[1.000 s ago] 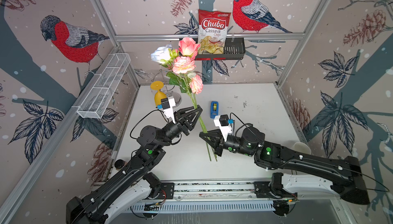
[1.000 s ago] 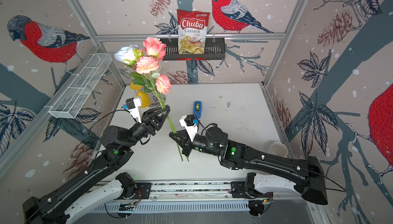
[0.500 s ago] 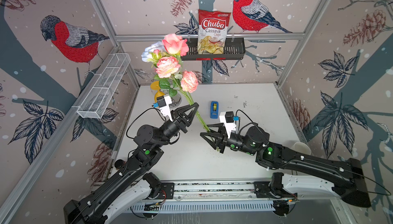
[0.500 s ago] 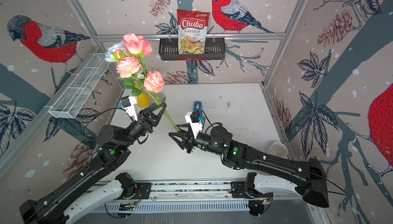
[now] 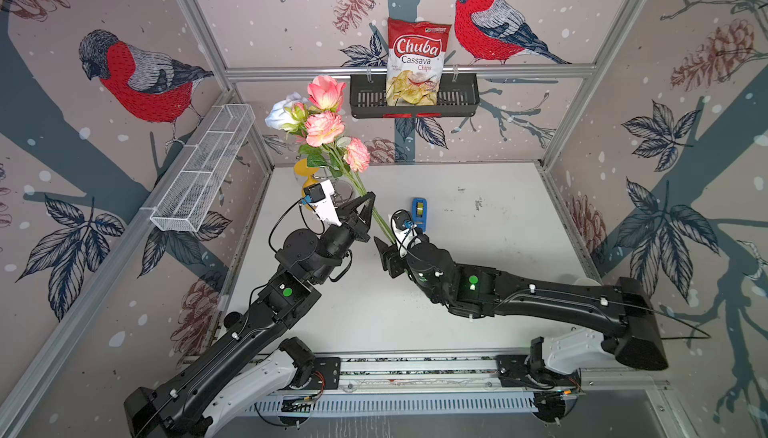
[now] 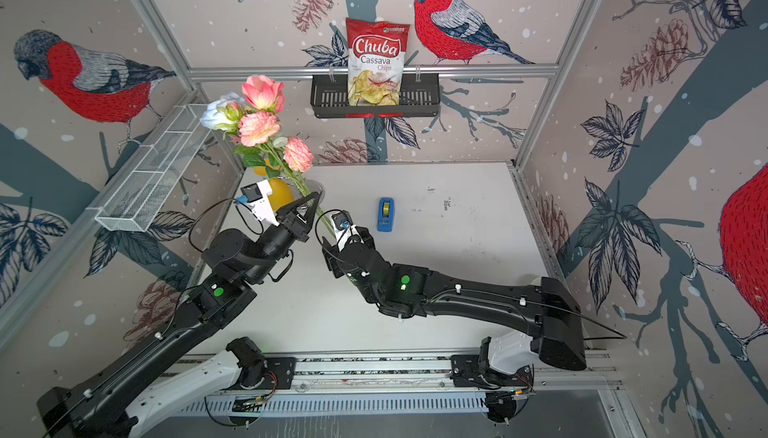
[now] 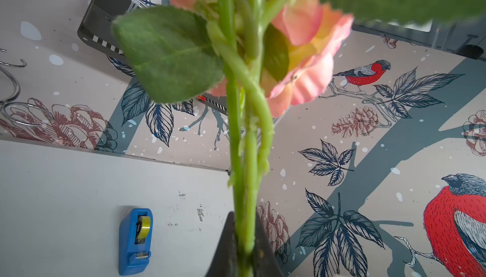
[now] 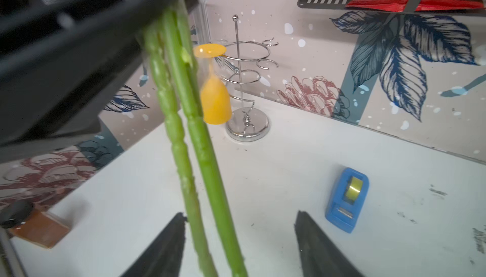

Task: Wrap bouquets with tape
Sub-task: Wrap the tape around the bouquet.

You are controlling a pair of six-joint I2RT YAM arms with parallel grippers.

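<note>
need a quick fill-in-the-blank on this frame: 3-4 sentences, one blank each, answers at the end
1. The bouquet is held up by its stems in the shut ______ gripper.
2. The right gripper has its jaws ______, with the stems between them.
3. The tape sits in a dispenser whose colour is ______.
4. The yellow goblet hangs upside down on a ______ rack.

Missing words: left; open; blue; chrome wire
</note>
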